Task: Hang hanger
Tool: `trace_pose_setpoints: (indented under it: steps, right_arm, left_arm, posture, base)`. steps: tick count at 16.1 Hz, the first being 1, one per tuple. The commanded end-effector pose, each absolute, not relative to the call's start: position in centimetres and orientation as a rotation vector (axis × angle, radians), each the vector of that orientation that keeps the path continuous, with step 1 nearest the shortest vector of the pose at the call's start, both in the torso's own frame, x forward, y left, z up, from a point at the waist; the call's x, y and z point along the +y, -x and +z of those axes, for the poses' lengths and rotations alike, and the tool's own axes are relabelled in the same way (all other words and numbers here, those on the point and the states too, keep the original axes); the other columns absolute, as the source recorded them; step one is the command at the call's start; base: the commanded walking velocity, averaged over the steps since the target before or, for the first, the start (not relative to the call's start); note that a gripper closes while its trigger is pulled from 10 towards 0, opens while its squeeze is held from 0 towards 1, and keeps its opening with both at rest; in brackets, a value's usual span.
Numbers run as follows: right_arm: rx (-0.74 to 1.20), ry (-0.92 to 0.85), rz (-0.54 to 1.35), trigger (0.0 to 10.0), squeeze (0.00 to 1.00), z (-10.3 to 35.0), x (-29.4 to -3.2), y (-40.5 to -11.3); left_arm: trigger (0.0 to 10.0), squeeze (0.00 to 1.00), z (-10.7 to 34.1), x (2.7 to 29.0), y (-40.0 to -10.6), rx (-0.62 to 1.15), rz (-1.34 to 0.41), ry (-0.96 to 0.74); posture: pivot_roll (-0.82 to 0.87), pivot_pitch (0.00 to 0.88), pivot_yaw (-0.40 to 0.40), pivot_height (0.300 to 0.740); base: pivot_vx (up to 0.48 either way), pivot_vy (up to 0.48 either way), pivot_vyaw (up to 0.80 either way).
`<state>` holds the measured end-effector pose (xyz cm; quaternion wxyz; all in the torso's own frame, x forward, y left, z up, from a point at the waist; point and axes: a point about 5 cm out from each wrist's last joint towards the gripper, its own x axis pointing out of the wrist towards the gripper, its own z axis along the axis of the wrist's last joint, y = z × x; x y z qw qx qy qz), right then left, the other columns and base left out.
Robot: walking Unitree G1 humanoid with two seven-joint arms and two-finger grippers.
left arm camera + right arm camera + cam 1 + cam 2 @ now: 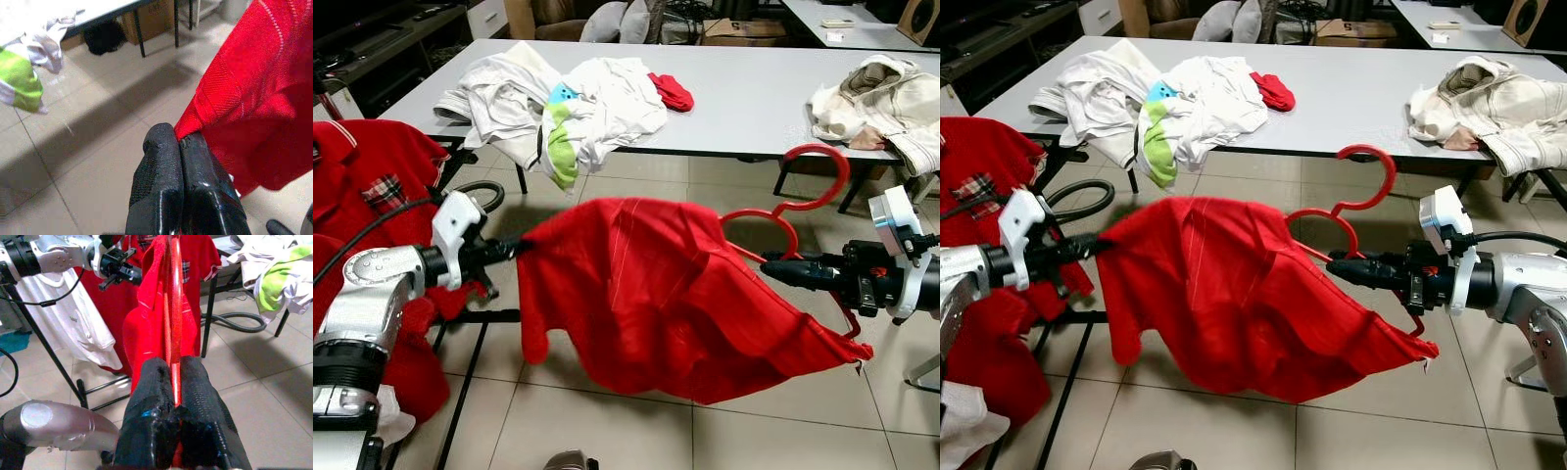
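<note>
Just in front of the robot, above the tiled floor (636, 431), a red shirt (646, 294) is stretched between both arms on a red hanger (773, 220). The hanger's long axis runs roughly left to right, sloping down toward the right, and its hook (822, 171) curls upward near the right end. The right gripper (781, 269) has its fingers (195, 396) pressed together on the hanger's thin bar, so this arm carries the hanger itself. The left gripper (514, 250) has its fingers (161, 166) pinched shut on the shirt's far corner, holding only cloth. At the far left, beside the left arm, other red garments (362, 186) hang on a dark rack (460, 392); judging by this, the hook must travel leftward to reach it, and the shirt and the left arm lie in that path. Beyond, a grey table (744, 93) carries a heap of white clothes (558, 103) and a beige bundle (881, 103), well apart from the hanger.
</note>
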<state>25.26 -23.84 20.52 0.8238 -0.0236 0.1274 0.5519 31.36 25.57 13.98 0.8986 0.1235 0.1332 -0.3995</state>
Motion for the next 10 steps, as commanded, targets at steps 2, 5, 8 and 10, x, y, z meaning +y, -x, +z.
trace_pose_setpoints:
  steps: [2,5,8,10]
  right_arm:
    - [0.195,0.057,1.156,10.0,0.0,22.3,-24.5,-25.5]
    - [0.194,0.056,1.156,10.0,0.0,22.4,-24.6,-25.4]
    - [0.196,0.056,1.159,10.0,0.0,22.3,-24.6,-25.4]
    - [0.202,0.055,1.172,10.0,0.0,22.1,-24.2,-25.4]
  left_arm:
    - [0.0,0.0,13.0,26.5,-30.8,0.339,-0.792,-0.27]
    - [0.0,0.0,11.8,26.4,-30.2,0.379,-0.804,-0.269]
    - [0.0,0.0,11.8,26.1,-30.2,0.365,-0.81,-0.256]
    - [10.0,0.0,13.0,25.5,-30.8,0.277,-0.819,-0.213]
  posture:
    - [-0.06,0.0,0.067,0.74]
    - [-0.07,0.0,0.069,0.74]
    - [-0.07,0.0,0.068,0.74]
    - [-0.07,0.0,0.068,0.74]
  base:
    - [0.0,0.0,0.0]
    - [0.0,0.0,0.0]
    - [0.0,0.0,0.0]
    - [0.0,0.0,0.0]
